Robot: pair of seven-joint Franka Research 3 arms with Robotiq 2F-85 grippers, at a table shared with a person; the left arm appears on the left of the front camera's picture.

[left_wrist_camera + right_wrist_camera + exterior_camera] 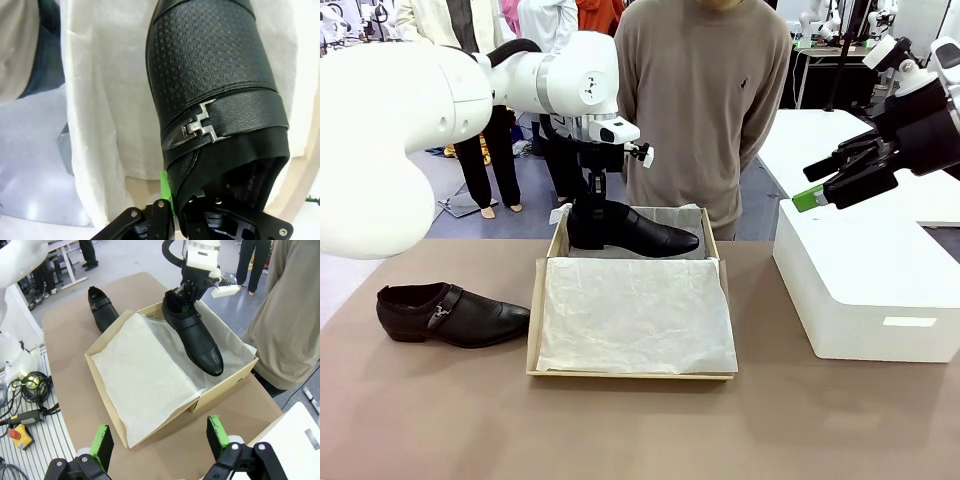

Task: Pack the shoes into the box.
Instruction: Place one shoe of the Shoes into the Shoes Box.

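front: across table (pixel 620 430) | left wrist: close above shoe (pixel 210 65) | right wrist: high, shares shoe, box (pixel 227 385)

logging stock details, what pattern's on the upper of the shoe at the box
Black shoe, embossed with a grid of tiny squares; left wrist view shows it best.

Tan box (pixel 533 330) stood open, lined with white tissue (pixel 635 315). First shoe (pixel 630 230), glossy black, sat along its 12 o'clock side, toe toward 3. Second shoe (pixel 450 315) lay upright outside at 9 o'clock, apart, buckle showing.
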